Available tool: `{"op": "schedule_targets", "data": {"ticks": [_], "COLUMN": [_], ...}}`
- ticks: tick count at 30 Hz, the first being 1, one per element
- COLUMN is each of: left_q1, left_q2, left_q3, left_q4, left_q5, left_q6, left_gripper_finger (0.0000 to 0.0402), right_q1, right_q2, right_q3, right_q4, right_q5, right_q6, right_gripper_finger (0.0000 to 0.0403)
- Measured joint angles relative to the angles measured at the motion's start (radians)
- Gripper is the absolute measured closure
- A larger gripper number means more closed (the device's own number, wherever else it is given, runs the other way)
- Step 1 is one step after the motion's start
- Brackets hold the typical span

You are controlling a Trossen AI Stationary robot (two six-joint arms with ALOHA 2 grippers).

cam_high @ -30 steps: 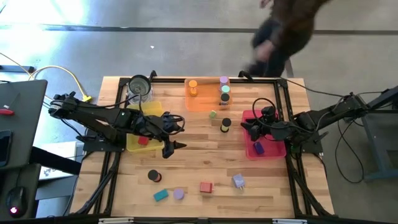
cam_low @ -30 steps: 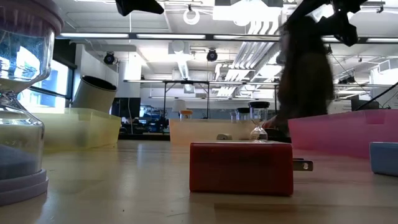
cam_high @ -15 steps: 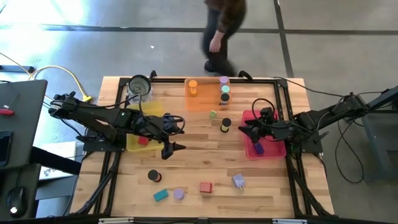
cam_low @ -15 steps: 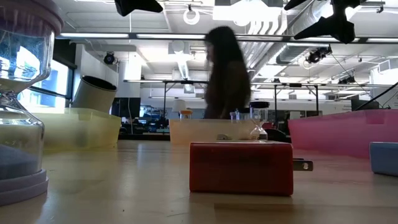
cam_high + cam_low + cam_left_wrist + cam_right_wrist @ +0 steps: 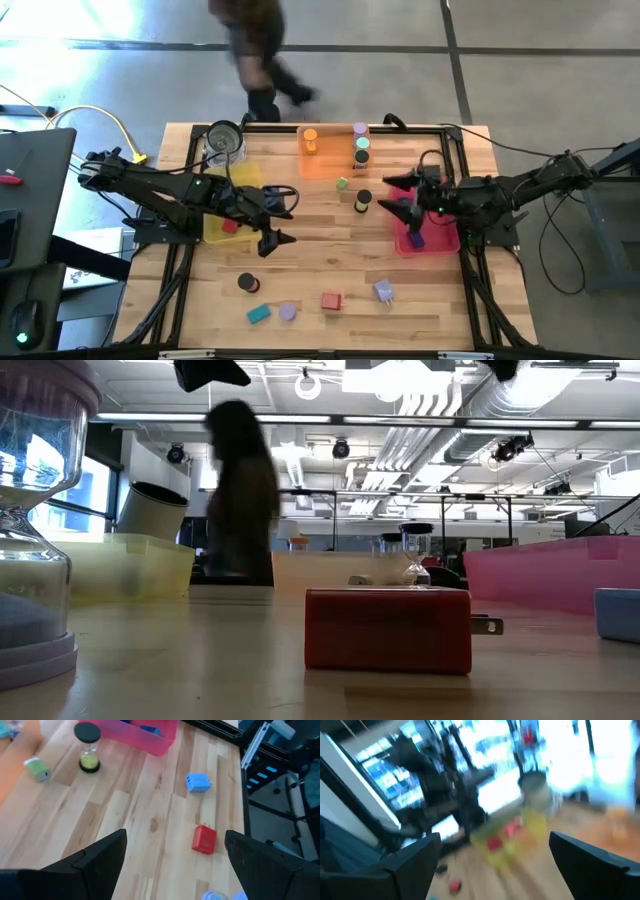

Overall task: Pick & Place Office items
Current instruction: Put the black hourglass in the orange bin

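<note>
Overhead, the right gripper [image 5: 399, 193] hangs at the near edge of the pink tray [image 5: 440, 243] with its fingers spread wide and nothing between them; a blue block [image 5: 416, 239] lies in the tray just behind it, and a black-capped cylinder [image 5: 362, 201] stands on the wood just ahead. The left gripper [image 5: 280, 213] hovers beside the yellow tray [image 5: 213, 233], jaws apart and empty, a red block [image 5: 230, 227] in that tray close behind it. Farther out from it lie a black cylinder [image 5: 247, 284], a teal block [image 5: 259, 314], a lavender piece [image 5: 288, 312], a red block [image 5: 331, 300] and a pale blue block [image 5: 383, 291].

From table height, a red block [image 5: 388, 630] sits in front, with a person [image 5: 240, 500] passing behind the table.

The left wrist camera shows its fingers [image 5: 97, 857] parted over bare wood, a red block [image 5: 204, 839] and a blue block [image 5: 198, 782] beyond them.

The right wrist camera is blurred; its fingers [image 5: 410, 857] stand apart.
</note>
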Motion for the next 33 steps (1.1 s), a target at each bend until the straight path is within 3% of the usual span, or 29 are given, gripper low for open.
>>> {"op": "schedule_targets", "data": {"ticks": [2,6,12,24,33], "left_q1": [0.006,0.007,0.002,0.021,0.027], "left_q2": [0.0,0.0,0.0,0.0,0.0], "left_q3": [0.0,0.0,0.0,0.0,0.0], "left_q4": [0.0,0.003,0.004,0.009,0.081], "left_q5": [-0.001,0.0,0.0,0.0,0.0], "left_q6": [0.0,0.003,-0.022,-0.031,-0.031], "left_gripper_finger": [0.0073,0.0073,0.0073,0.0073,0.0073], "right_q1": [-0.006,-0.032,-0.08,-0.317,-0.409], "right_q2": [0.0,0.001,0.033,0.211,0.339], "right_q3": [0.001,0.001,0.001,0.0,0.0], "right_q4": [0.055,0.006,-0.167,-0.417,-0.431], "right_q5": [0.01,0.035,0.0,-0.282,-0.378], "right_q6": [-0.074,-0.097,0.016,0.184,0.062], "right_gripper_finger": [0.0048,0.0059,0.0065,0.0066,0.0066]}}
